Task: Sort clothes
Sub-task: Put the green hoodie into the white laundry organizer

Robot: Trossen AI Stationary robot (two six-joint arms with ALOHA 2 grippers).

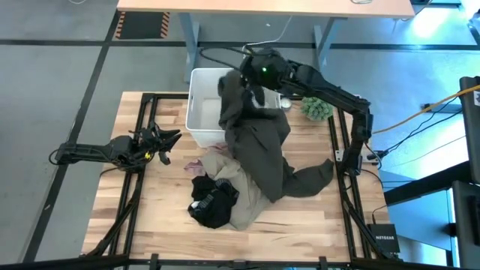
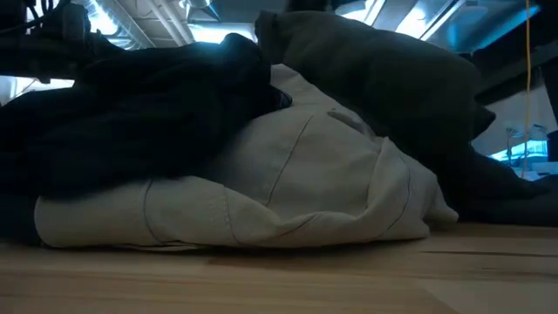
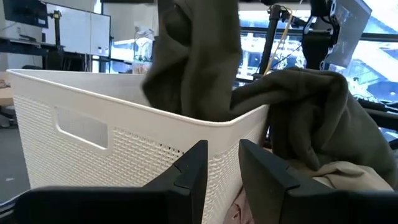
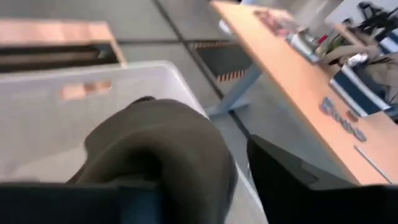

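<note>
My right gripper (image 1: 253, 78) is shut on the large dark olive-green garment (image 1: 259, 139), above the right edge of the white tub (image 1: 201, 112). The garment hangs from it, drapes over the tub's right rim and trails onto the table toward the right. Partly under its lower part lies a beige garment (image 1: 244, 201), with a black garment (image 1: 214, 204) on top of the beige one and a bit of pink one (image 1: 196, 163) beside it. My left gripper (image 1: 169, 138) is open and empty at the table's left, pointing at the tub (image 3: 93, 124). My right gripper holds a bunched upper part of the olive-green garment (image 4: 161, 149) between its fingers, coming from above. The bunch covers one finger; the other finger (image 4: 292, 180) shows beside it. The garment hangs below the gripper, over the tub's rim, and its lower end (image 1: 311, 178) lies on the table.
A small green bushy plant (image 1: 316, 109) stands right of the tub, near the right arm. In the low view the beige garment (image 2: 288, 192) and the black one (image 2: 131, 113) fill the picture. A desk (image 1: 262, 9) stands beyond the table's far edge.
</note>
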